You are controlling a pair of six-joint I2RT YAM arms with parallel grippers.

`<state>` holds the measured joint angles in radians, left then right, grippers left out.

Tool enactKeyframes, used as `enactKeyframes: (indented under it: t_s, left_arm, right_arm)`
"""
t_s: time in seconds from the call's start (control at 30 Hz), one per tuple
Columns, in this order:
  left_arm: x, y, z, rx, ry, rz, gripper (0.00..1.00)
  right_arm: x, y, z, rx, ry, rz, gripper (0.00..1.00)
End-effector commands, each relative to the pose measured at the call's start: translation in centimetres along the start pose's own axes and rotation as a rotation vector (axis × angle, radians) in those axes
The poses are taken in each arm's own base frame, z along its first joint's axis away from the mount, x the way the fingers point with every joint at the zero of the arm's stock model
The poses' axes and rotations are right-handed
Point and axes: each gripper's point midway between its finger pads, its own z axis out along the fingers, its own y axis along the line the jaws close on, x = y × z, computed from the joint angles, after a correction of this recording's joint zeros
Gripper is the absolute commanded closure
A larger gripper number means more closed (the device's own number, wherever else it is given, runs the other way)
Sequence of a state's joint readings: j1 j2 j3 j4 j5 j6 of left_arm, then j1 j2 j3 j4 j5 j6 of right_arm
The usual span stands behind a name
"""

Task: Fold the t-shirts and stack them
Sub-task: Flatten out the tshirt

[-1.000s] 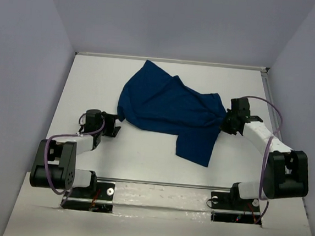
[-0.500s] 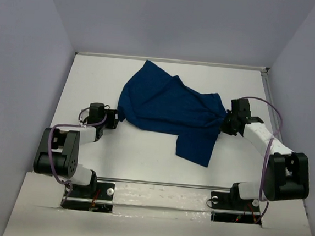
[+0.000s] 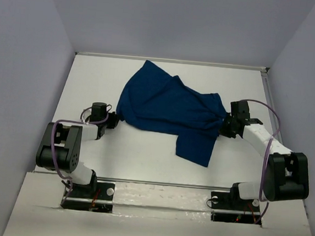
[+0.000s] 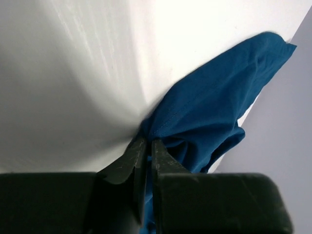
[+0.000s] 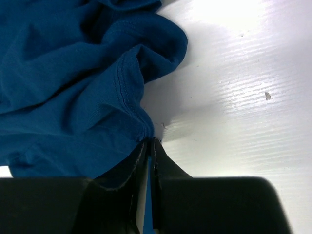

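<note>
My left jaws have reached the navy t-shirt (image 3: 169, 105) and clamp its left edge; right jaws stay clamped on its right edge. It lies crumpled on the surface (image 3: 143, 155), unfolded; spreading looks next.

t-shirt (image 3: 167, 105) mid-table (image 3: 138, 152), L gripper (image 3: 115, 120) at its left edge, R gripper (image 3: 223, 125) at right edge

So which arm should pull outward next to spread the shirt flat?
Left, probably. The left pincer and right pincer are both shut on edges of the t-shirt, but cloth is bunched at the right one, and the left has more bare table on its outer side.
</note>
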<state>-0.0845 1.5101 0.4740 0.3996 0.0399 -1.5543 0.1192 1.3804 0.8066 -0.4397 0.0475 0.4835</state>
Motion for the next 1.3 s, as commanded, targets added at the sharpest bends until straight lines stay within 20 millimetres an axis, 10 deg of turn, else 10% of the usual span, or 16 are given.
enactKeyframes:
  t_s: [0.0,0.07,0.2,0.53,0.77,1.27]
  left_arm:
    - [-0.4,-2.9,0.0,0.055,-0.023,0.062,1.00]
    - [-0.5,-3.3,-0.2,0.044,-0.034,0.129,1.00]
    - [-2.0,-7.2,-1.8,0.087,-0.116,0.296,1.00]
    - [-5.9,-11.2,-6.8,0.095,-0.310,0.771,1.00]
    - [-8.0,-12.1,-10.5,0.116,-0.442,0.894,1.00]
    - [-7.4,-10.0,-10.6,0.126,-0.403,0.947,1.00]
  right_arm:
    - [-0.5,0.4,-1.0,-0.027,-0.028,-0.010,0.75]
    - [-0.5,0.9,-1.7,-0.050,-0.022,-0.010,0.35]
    - [0.9,1.3,-4.2,-0.104,0.009,0.013,0.11]
    - [13.0,3.3,-8.2,-0.185,0.261,0.071,0.25]
    - [13.5,0.7,-7.8,-0.012,0.185,0.171,0.35]
    - [17.5,1.4,-4.6,0.034,0.279,0.155,0.55]
